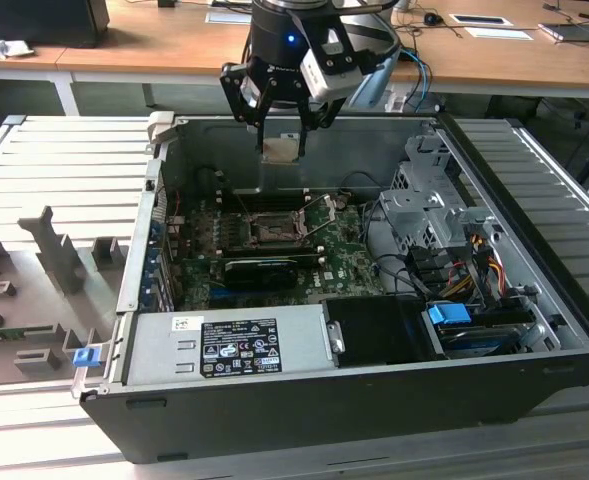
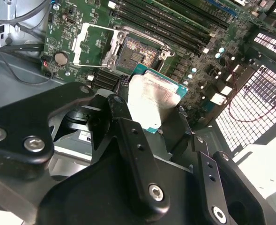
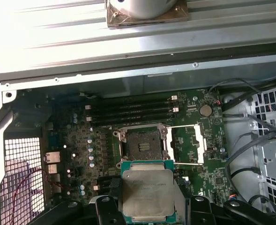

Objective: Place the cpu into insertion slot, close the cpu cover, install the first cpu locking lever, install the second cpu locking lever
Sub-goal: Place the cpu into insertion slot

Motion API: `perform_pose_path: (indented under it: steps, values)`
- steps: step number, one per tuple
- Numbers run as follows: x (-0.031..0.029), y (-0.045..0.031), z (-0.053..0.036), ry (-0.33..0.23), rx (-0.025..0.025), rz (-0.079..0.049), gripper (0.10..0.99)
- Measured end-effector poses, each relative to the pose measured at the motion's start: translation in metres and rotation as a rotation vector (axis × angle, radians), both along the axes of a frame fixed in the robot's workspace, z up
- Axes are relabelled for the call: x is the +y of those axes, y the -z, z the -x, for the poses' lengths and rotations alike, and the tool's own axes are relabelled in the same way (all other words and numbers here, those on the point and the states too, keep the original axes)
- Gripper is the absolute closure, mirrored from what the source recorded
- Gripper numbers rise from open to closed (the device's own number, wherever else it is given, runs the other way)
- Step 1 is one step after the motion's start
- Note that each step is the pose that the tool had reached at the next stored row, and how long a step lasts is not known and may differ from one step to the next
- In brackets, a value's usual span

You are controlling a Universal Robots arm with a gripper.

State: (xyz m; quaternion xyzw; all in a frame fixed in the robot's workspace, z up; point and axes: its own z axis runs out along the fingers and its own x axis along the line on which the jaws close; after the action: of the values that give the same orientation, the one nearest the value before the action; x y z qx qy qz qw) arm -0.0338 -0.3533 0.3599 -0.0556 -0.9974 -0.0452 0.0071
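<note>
My gripper (image 1: 281, 148) hangs above the open computer case, shut on the cpu (image 1: 279, 149), a flat silver-grey square chip with a green edge. Both wrist views show the cpu (image 2: 154, 98) (image 3: 147, 190) clamped by its sides between the black fingers (image 2: 122, 105), metal top facing the camera. Below it on the green board lies the insertion slot (image 1: 273, 231) (image 2: 137, 52) (image 3: 142, 144), a dark square socket, open and empty. The cpu cover (image 2: 94, 44) (image 3: 187, 143) is swung open and lies beside the slot. The cpu is well above the slot and touches nothing on the board.
Memory slots (image 3: 128, 110) run along one side of the socket, and more memory slots lie on the other. A power supply (image 1: 229, 345) fills the case front. The drive cage (image 1: 424, 215) and cables (image 1: 474, 260) sit at the exterior view's right.
</note>
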Motion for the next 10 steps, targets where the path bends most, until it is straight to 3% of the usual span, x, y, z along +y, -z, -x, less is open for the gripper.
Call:
perform_pose_path:
  steps: [10]
  values:
    - [-0.0001, 0.0044, 0.0000, 0.001, -0.0002, 0.000, 0.557]
